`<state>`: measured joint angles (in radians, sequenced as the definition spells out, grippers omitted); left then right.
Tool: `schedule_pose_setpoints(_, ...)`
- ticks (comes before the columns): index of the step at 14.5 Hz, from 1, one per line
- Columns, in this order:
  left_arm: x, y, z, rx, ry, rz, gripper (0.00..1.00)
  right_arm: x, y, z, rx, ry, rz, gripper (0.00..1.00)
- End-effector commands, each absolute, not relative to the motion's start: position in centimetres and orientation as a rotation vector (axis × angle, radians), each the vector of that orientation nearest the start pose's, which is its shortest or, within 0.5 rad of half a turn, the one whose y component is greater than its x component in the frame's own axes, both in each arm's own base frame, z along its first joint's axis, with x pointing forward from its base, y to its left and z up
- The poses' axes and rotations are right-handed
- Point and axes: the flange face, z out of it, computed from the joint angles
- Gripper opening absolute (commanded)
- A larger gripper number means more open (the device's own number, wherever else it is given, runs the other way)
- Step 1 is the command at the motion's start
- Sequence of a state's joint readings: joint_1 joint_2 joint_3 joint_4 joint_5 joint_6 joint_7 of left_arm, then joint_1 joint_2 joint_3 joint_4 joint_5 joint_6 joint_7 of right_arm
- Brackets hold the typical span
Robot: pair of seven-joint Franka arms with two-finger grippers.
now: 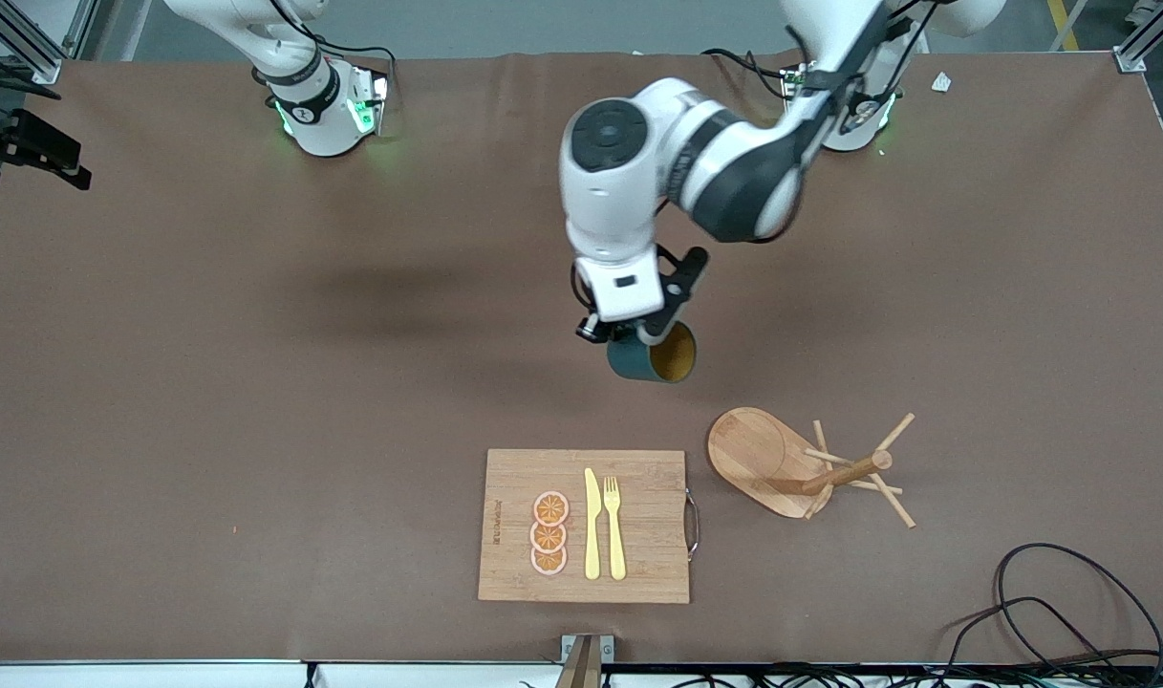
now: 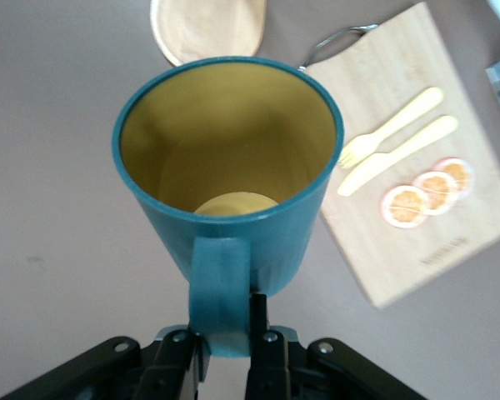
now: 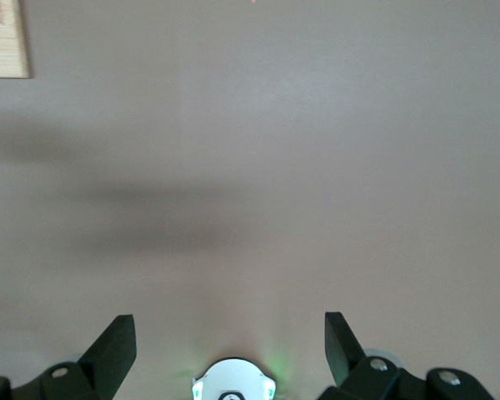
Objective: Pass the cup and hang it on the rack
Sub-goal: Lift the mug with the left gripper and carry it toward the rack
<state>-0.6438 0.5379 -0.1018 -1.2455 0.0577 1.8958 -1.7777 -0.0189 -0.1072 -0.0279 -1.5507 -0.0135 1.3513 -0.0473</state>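
Over bare brown table (image 1: 256, 382), between the robots' bases and the cutting board, the left gripper (image 1: 629, 334) hangs in the air with its fingers clamped on the handle of the cup (image 1: 653, 358). Seen from the front camera, the cup is tipped on its side, its tan mouth turned toward the left arm's end of the table. The left wrist view adds what the front camera hides: the two fingers (image 2: 262, 337) pinch the teal loop handle from both sides, and the cup (image 2: 229, 167) opens toward the wrist camera, its yellowish inside empty.

Below the cup in the front view, nearer to that camera, stands the rack (image 1: 801, 468), its oval base and thin pegs free of any mug. Just beside it, toward the right arm's end, lies the cutting board (image 1: 638, 564), bearing three orange slices (image 1: 549, 533), a yellow knife (image 1: 592, 524) and a yellow fork (image 1: 614, 526).

The right wrist view shows the right gripper (image 3: 230, 354): its fingers stand wide apart over bare table while that arm waits.
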Motion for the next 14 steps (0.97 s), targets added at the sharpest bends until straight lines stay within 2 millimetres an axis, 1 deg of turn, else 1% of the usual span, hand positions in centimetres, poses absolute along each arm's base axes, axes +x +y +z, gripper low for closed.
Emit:
schedule_pose_setpoints(1,56.9,-43.8,49.8,-2.922,-1.706,0.145,0.00,48.8,-3.0,67.0,-3.113,0.031,0.147,1.00)
schedule_pose_setpoints(2,58.1,-42.2,50.6,-2.945,-1.769,0.229,0.00,48.8,-3.0,67.1,-3.113,0.033,0.144,1.00)
schedule_pose_setpoints(4,59.8,-39.7,52.7,-2.992,-1.882,0.367,0.00,48.8,-2.9,67.1,-3.114,0.081,0.152,1.00)
schedule_pose_setpoints(6,61.7,-36.5,53.8,-3.046,-1.937,0.528,0.00,48.8,-2.9,67.1,-3.114,0.076,0.145,1.00)
schedule_pose_setpoints(8,63.4,-33.5,54.2,-3.106,-1.987,0.706,0.00,49.0,-3.0,67.4,-3.115,0.081,0.124,1.00)
schedule_pose_setpoints(9,64.3,-31.9,54.1,-3.121,-2.019,0.779,0.00,49.1,-3.1,67.4,-3.116,0.082,0.112,1.00)
schedule_pose_setpoints(11,65.2,-29.8,53.2,-3.176,-1.994,0.862,0.00,49.1,-3.0,67.5,-3.115,0.086,0.104,1.00)
schedule_pose_setpoints(12,65.6,-28.6,52.4,-3.194,-1.995,0.931,0.00,49.1,-3.1,67.6,-3.115,0.088,0.102,1.00)
schedule_pose_setpoints(14,65.9,-27.3,50.4,-3.237,-1.953,1.097,0.00,49.1,-3.1,68.4,-3.114,0.092,0.083,1.00)
